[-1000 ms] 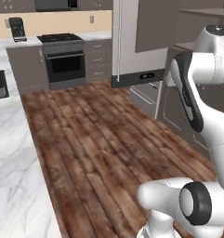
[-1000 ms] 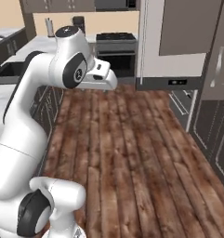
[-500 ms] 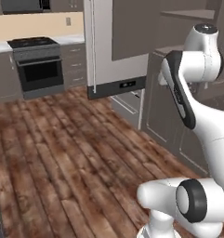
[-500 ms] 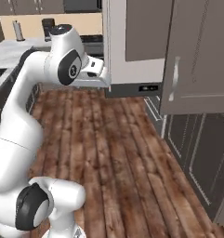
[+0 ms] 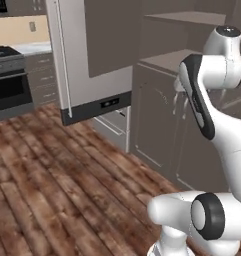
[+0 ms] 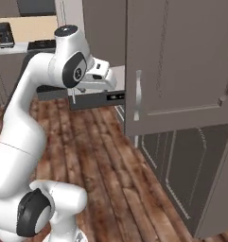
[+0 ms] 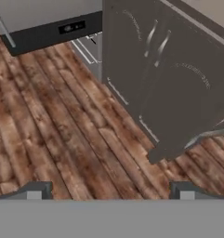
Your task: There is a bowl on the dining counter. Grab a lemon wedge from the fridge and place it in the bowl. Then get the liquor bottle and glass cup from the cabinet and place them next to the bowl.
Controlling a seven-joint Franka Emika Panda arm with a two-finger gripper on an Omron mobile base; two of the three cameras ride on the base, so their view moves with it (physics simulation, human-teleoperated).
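Observation:
The taupe cabinet (image 5: 157,117) stands right of the grey-beige fridge (image 5: 74,55). Its upper door (image 6: 181,61) hangs open towards me, with a slim silver handle (image 6: 137,94). Two flat shelves (image 5: 167,59) show behind my arm, and I make out nothing on them. In the hand view the arch-panelled lower doors (image 7: 174,79) are shut. My gripper (image 7: 111,193) is open over the wood floor with nothing between its fingers. My hand (image 6: 99,76) hangs at chest height in front of the fridge's dark bottom band (image 6: 113,97). The bottle, cup, bowl, lemon wedge and dining counter are out of view.
A black oven (image 5: 7,87) with grey drawers beside it stands at the far left. Low drawers (image 5: 114,125) sit under the fridge. Brown plank floor (image 5: 52,180) lies in front. The open door's edge reaches close to my right side.
The whole picture has swept sideways: the base has turned right, from the oven and floor towards the fridge and cabinet, which now stand much nearer. The arm keeps its pose.

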